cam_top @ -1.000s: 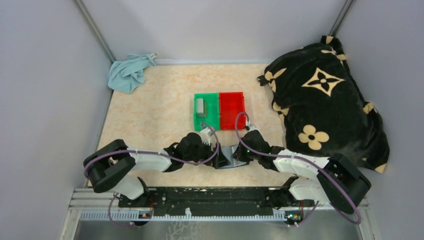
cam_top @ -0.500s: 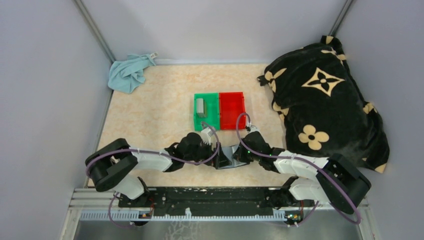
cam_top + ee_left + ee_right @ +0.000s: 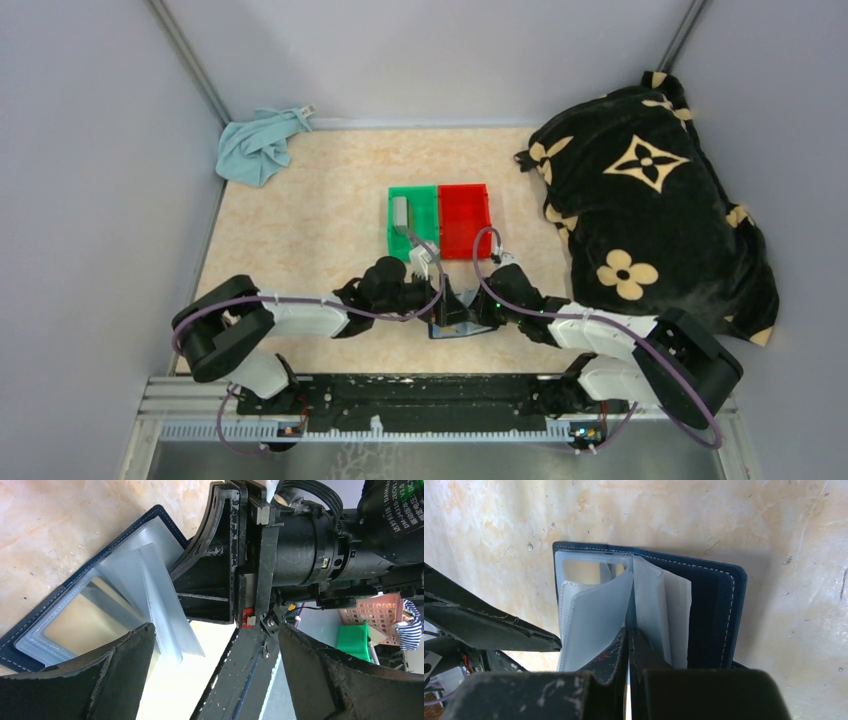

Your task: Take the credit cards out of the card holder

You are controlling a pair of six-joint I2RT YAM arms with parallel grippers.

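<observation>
Seen from above, the left gripper point(image 3: 436, 298) and right gripper point(image 3: 474, 306) are meeting at the card holder point(image 3: 458, 327) near the arms, and one grey credit card point(image 3: 401, 212) is lying in the green bin point(image 3: 425, 200). In the left wrist view, the left fingers point(image 3: 100, 680) are standing wide apart and empty beside the opened holder. In the right wrist view, the right fingers point(image 3: 609, 660) are pressing tightly together among its clear sleeves; I cannot tell whether they are pinching one.

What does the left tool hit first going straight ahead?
Probably the clear sleeves standing up from the wallet, between the open fingers of the left tool; the right tool pinching them sits just behind. Depth unclear.
</observation>
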